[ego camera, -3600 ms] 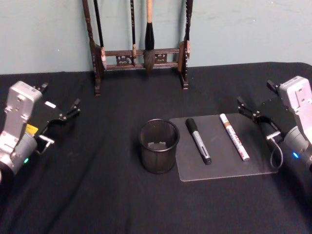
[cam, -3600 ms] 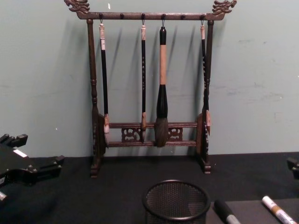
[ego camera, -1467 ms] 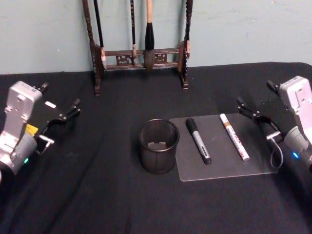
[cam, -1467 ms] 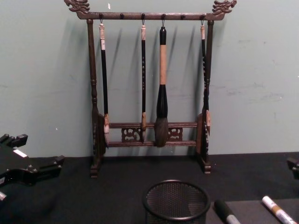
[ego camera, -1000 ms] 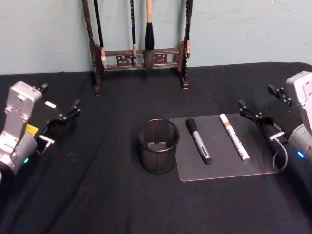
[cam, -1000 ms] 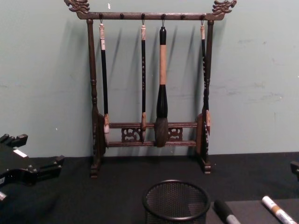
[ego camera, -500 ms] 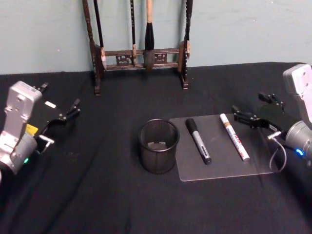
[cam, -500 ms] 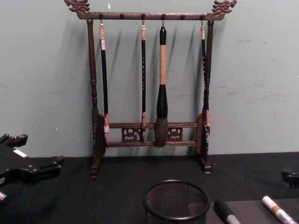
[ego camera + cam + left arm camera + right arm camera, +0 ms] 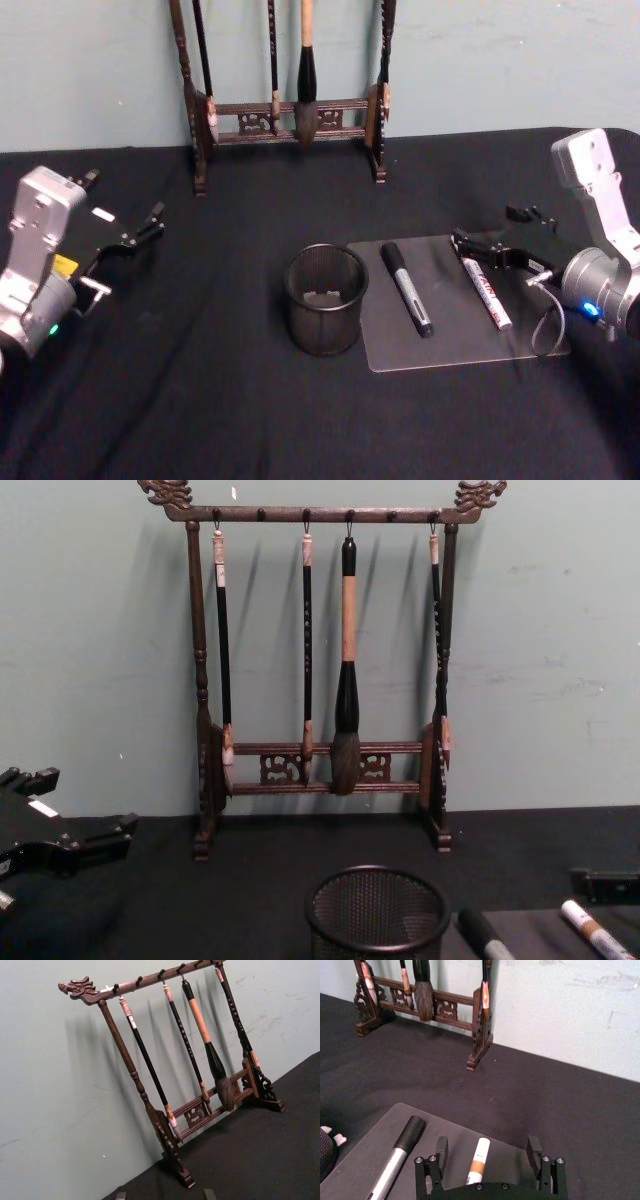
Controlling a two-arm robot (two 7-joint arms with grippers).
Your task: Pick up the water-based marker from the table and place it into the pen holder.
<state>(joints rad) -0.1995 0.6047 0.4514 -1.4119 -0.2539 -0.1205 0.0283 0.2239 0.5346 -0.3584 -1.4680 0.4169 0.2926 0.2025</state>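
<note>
Over the white marker (image 9: 488,296), right claw (image 9: 483,228) wide open, empty.

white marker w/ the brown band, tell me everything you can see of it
The white marker is a slim white barrel with a brown band near its far end and red print along it. It lies flat on the translucent mat, right of the black marker, not touching it. The open right gripper hangs over its far end, straddling it without gripping. The left gripper sits far left.
</note>
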